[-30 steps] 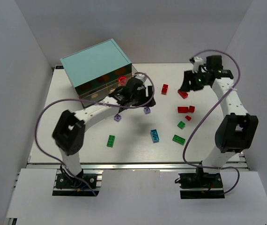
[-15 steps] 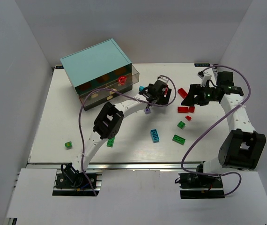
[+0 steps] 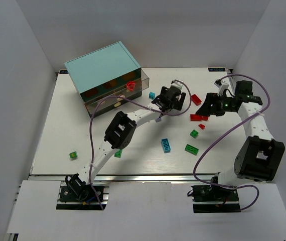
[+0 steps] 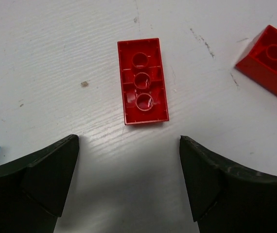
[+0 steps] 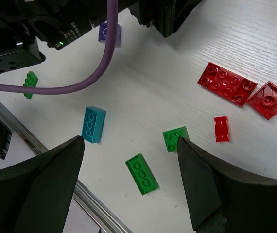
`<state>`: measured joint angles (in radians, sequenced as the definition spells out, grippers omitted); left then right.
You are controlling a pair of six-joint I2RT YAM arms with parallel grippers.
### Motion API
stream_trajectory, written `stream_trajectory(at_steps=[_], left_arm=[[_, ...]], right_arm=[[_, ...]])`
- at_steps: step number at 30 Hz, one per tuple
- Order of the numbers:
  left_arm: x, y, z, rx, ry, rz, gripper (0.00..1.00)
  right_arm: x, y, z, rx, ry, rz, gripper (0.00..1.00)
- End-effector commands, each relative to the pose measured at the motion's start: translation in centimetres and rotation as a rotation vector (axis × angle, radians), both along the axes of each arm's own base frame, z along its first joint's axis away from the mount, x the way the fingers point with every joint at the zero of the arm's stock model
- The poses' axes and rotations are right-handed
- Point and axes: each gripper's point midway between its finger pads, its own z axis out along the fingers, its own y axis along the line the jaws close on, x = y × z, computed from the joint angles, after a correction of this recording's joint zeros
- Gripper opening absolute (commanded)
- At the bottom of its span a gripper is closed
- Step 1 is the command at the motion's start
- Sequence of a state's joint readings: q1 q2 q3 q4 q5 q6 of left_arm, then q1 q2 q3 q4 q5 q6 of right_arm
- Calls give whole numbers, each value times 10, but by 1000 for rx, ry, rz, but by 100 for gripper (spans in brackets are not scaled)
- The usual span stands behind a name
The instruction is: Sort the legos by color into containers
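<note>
My left gripper [image 4: 129,179] is open and empty, low over the table, with an upside-down red lego [image 4: 143,81] just ahead of its fingertips and a second red lego [image 4: 269,63] to the right. In the top view the left gripper [image 3: 175,98] is right of the light-teal cabinet [image 3: 103,68], whose upper drawer [image 3: 133,85] stands open with a red piece inside. My right gripper [image 5: 129,179] is open and empty, high above a green lego [image 5: 142,174], a small green lego [image 5: 175,138], a cyan lego [image 5: 93,124] and a red plate [image 5: 227,83].
The top view shows a cyan lego [image 3: 166,145], green legos [image 3: 191,149] [image 3: 73,155], a small cyan lego [image 3: 152,95] and a purple lego [image 3: 157,119]. The right gripper [image 3: 208,106] hovers by the red pieces. The left arm's purple cable crosses the right wrist view.
My left gripper has come down by the red lego. My right gripper has come back toward me over the red pieces. A green lego now lies at the front left.
</note>
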<state>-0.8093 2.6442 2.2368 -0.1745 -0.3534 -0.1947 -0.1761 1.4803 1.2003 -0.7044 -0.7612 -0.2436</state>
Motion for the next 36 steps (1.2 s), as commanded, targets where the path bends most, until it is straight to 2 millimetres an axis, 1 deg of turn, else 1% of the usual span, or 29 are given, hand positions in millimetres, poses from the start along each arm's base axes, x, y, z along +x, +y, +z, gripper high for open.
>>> stream_trajectory(at_steps=[1, 4, 5, 7, 8, 9, 10, 11, 13, 14, 16, 17, 19, 20, 21, 24, 25, 27, 28, 29, 30, 32, 33, 34, 35, 36], left_arm=[[20, -6, 28, -90, -78, 42, 93], [25, -14, 32, -138, -101, 41, 92], [27, -16, 28, -145, -106, 42, 91], [29, -19, 29, -165, -120, 38, 90], [33, -23, 35, -199, -144, 40, 89], [33, -24, 32, -204, -146, 41, 89], [38, -20, 32, -212, -150, 50, 88], [39, -21, 28, -215, -152, 48, 86], [41, -21, 27, -222, -158, 58, 84], [41, -21, 23, -228, -153, 65, 81], [42, -20, 22, -231, -156, 75, 75], [44, -20, 22, -239, -166, 79, 67], [44, -21, 23, -250, -174, 79, 60], [46, -22, 26, -259, -185, 80, 57], [47, -22, 28, -263, -190, 83, 49], [46, -24, 29, -267, -192, 75, 39], [46, -23, 29, -264, -190, 74, 32], [44, -22, 27, -250, -181, 74, 26], [44, -22, 34, -253, -186, 70, 21], [42, -21, 34, -249, -184, 61, 19], [41, -22, 51, -265, -199, 54, 18], [37, -24, 69, -286, -218, 20, 14], [32, -23, 68, -279, -208, 3, 13], [29, -24, 99, -311, -235, -18, 10], [24, -24, 112, -324, -239, -36, 9], [15, -26, 110, -323, -213, -78, 8]], right_arm=[[4, -1, 5, 18, -40, 13, 82], [2, -2, 5, 17, -45, 9, 82], [2, -4, 4, 16, -45, 4, 82], [1, -5, 4, 13, -45, 0, 82], [0, -6, 3, 14, -42, -6, 82], [0, -7, 3, 17, -43, -10, 82], [0, -8, 2, 19, -44, -11, 82], [-1, -8, 2, 22, -44, -12, 82], [-2, -8, 2, 31, -38, -17, 82], [-2, -9, 2, 32, -39, -21, 81], [-2, -10, 3, 35, -39, -23, 81], [-2, -11, 3, 34, -40, -25, 81], [-1, -12, 3, 35, -40, -28, 81], [-1, -11, 2, 36, -39, -26, 81], [-1, -12, 2, 38, -39, -28, 81], [-1, -11, 4, 47, -41, -24, 81], [-1, -11, 4, 53, -36, -26, 81], [-1, -10, 5, 60, -37, -22, 80], [-3, -9, 5, 63, -31, -20, 80], [-3, -8, 7, 63, -39, -13, 80], [-5, -8, 7, 62, -37, -12, 80], [-6, -8, 6, 54, -42, -4, 80], [-7, -8, 7, 49, -48, -2, 79], [-8, -8, 6, 46, -49, -1, 79], [-9, -9, 6, 40, -51, 0, 79], [-10, -9, 6, 37, -53, 1, 79]])
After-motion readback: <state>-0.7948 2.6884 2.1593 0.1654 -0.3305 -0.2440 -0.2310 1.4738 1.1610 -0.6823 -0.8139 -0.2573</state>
